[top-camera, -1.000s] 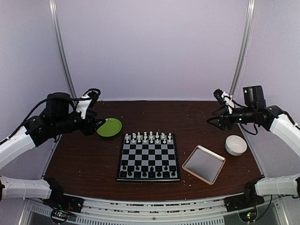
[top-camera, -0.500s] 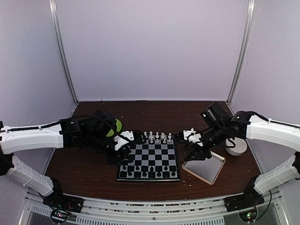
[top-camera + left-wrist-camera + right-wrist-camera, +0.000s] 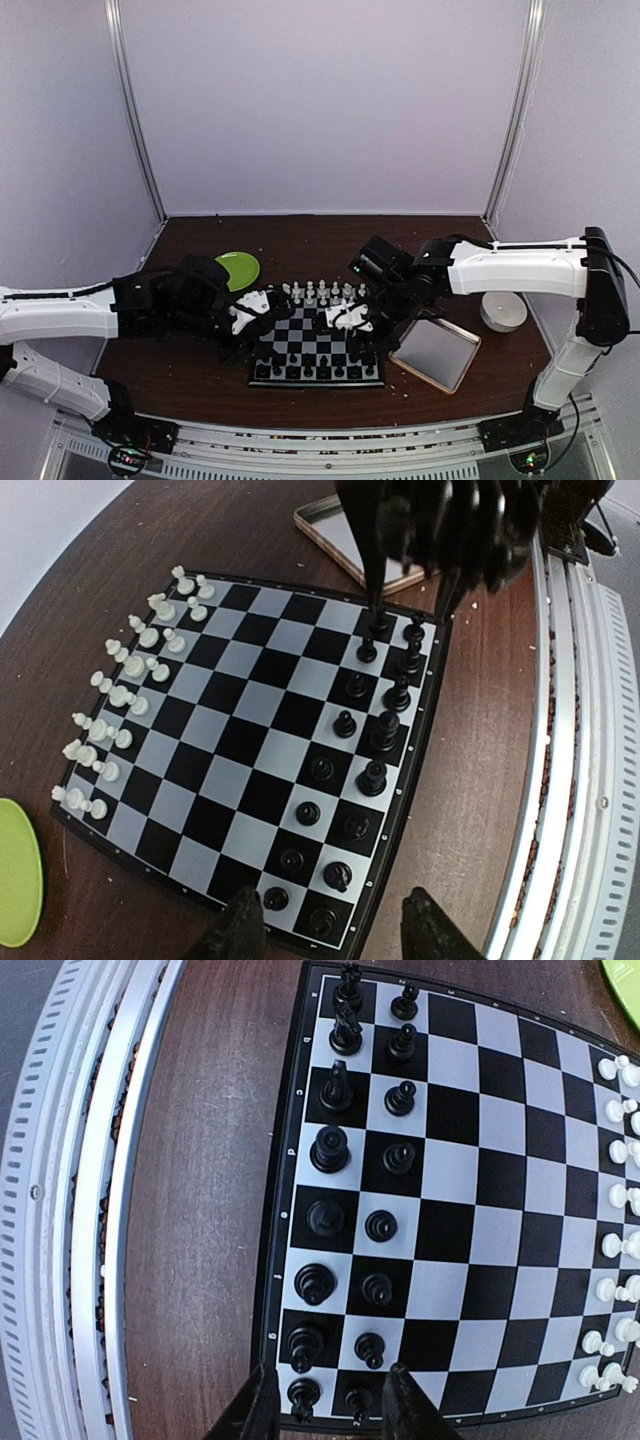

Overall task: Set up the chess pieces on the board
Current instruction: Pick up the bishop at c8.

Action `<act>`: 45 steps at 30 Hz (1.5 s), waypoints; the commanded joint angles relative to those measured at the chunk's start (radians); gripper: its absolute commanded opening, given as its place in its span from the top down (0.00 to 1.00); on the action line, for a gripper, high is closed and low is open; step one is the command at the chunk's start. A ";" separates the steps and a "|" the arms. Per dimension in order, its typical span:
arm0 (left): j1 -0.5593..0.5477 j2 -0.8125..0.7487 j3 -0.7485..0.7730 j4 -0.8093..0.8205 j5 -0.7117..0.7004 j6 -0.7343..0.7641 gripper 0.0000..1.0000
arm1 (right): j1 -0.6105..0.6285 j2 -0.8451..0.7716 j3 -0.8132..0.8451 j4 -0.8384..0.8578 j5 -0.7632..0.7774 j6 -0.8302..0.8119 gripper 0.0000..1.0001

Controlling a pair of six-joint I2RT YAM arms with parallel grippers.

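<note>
- Board (image 3: pixel 250 710) lies beneath left gripper (image 3: pixel 335 930) and right gripper (image 3: pixel 333 1400); both sets of fingers are spread and empty.
- Both have swung inward from the sides since a second ago.

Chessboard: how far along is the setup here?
Mostly done: white pieces fill two rows along the far edge of the board, black pieces two rows along the near edge. In hand: nothing; left pincer and right pincer hover open above it. Left: perhaps straightening off-centre pieces.

Smooth, faintly shiny board (image 3: pixel 260 710) on dark wood-grain table (image 3: pixel 330 250) (tray (image 3: pixel 435 350) looks dull metal).
</note>
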 commanded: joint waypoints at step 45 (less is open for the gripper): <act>0.059 -0.237 -0.126 0.093 -0.136 -0.226 0.48 | 0.067 0.282 0.204 -0.141 0.057 0.022 0.90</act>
